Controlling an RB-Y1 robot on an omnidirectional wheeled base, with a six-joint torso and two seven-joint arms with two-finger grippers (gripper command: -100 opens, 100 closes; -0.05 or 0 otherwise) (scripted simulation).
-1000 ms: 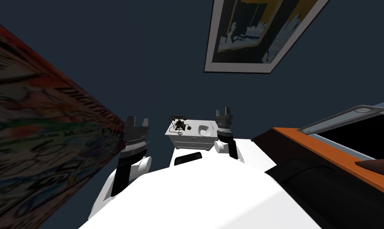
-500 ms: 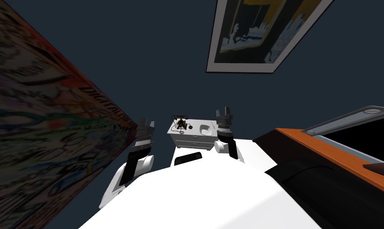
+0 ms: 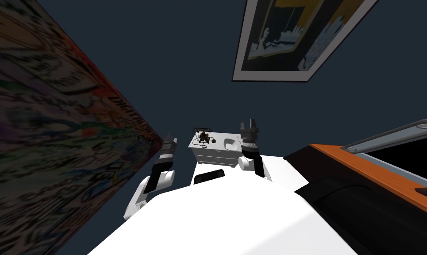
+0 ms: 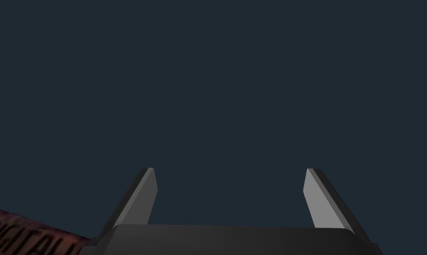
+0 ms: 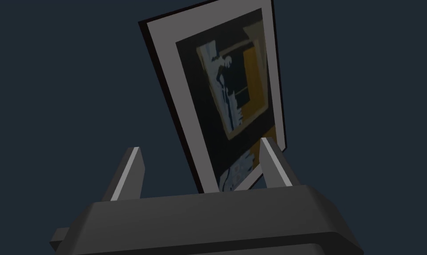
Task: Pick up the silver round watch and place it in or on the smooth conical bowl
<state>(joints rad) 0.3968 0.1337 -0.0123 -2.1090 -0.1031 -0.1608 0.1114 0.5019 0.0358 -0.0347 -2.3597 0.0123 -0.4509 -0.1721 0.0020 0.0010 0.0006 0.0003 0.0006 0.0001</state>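
**Approach step: both tools empty, watch not yet reached**

By my reading you are in the approach, since neither tool carries anything. Your left tool point(image 3: 170, 139) points upward just beside the big printed panel point(image 3: 53, 146). In its wrist view its two fingers point(image 4: 142, 199) stand spread with nothing between them. Your right tool point(image 3: 248, 124) points upward too, with its fingers point(image 5: 129, 175) likewise apart and empty.

The task's things lie ahead of both tools and between them, on a small pale surface with drawers point(image 3: 213, 156). What I take for the watch point(image 3: 213, 141) is a tiny dark round thing, too small to be sure of. It lies just beside a dark old-style telephone point(image 3: 202, 134), which is on the left tool's side. The pale bowl point(image 3: 228, 143) sits on the right tool's side of the watch, so the watch is between the two.

Next, I judge you need to close in on the surface. Then tip one tool down over the watch with a finger on either side, keeping clear of the telephone's cord. The right tool looks the nearer of the two.

Count:
- two tools
- one surface, with two drawer fronts
- one telephone
- one bowl
- one likely watch
- one printed panel
- one framed picture point(image 3: 296, 40)
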